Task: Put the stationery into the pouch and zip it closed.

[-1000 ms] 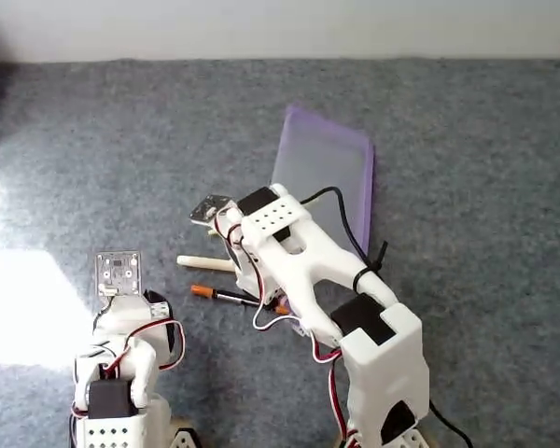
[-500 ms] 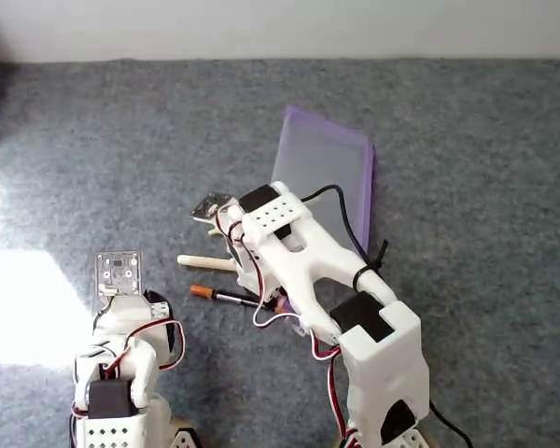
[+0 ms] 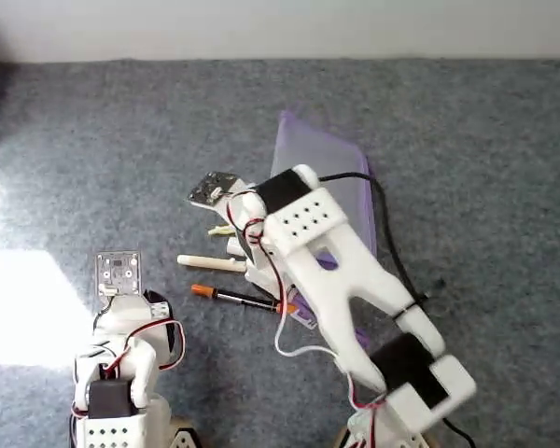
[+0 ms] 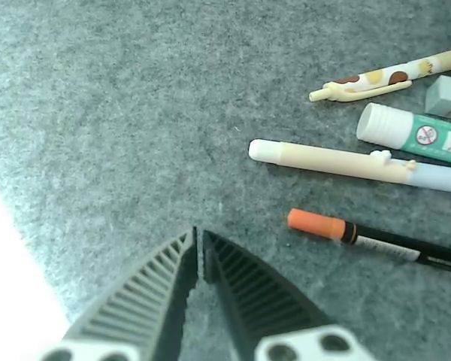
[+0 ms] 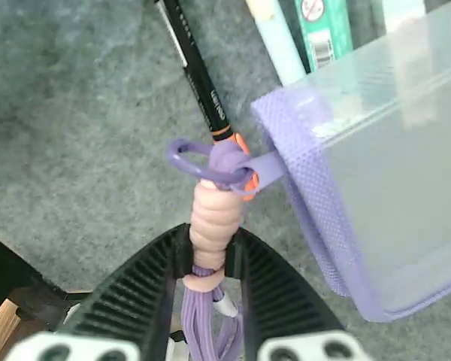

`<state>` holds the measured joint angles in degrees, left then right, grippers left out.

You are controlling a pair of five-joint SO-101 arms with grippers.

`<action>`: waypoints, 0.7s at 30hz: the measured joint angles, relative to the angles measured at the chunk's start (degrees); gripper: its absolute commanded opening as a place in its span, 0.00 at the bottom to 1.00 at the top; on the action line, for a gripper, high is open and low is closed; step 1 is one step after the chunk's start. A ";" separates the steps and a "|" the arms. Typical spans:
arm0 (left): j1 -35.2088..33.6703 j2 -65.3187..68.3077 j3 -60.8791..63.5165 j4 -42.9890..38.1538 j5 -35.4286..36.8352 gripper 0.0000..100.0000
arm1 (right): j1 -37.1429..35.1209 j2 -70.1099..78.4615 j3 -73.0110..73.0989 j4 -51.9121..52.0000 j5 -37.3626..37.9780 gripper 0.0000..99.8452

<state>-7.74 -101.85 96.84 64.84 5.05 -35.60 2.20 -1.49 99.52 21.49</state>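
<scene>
My right hand (image 5: 209, 241) is clenched on the zip pull (image 5: 210, 214) of the pouch (image 3: 331, 163). Both ribbed fingers press against the pale pink bead on its purple cord. Past the bead, a purple ring joins the cord to a short tab at the pouch's corner. The pouch is translucent purple and lies about the middle of the grey surface (image 3: 467, 140), with one short end pointing toward the far edge and my right arm stretched over its near end.

The stationery lies outside the pouch, on the surface just beside its left side. The black pen (image 4: 376, 239), with an orange cap, is nearest the near edge, and its other end runs under the zip pull's ring. Next to it, toward the far edge, is the cream pen (image 4: 353, 162), which fades to pale blue along its length. Beyond that lies a white glue stick (image 4: 413, 134) with a green label, then a spotted pen (image 4: 383, 81) and, by it, a pale eraser (image 4: 447, 96). The pieces lie roughly side by side, close together, though I cannot tell which of them touch.

My left hand (image 4: 199, 237) grasps nothing. Its fingers are drawn together with the tips almost meeting, low over bare surface close to the near edge on the left side, and it is apart from the orange cap.
</scene>
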 measured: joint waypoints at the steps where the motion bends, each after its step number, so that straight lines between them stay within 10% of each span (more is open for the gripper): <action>1: 0.00 0.00 0.00 0.00 0.00 0.02 | 0.00 -1.67 0.00 0.62 0.00 0.01; 21: 0.00 0.00 0.00 0.00 0.00 0.02 | 1.14 -15.56 0.44 0.97 0.09 0.01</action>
<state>-7.74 -101.85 96.84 64.84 5.05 -34.46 -13.36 -1.05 100.48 21.58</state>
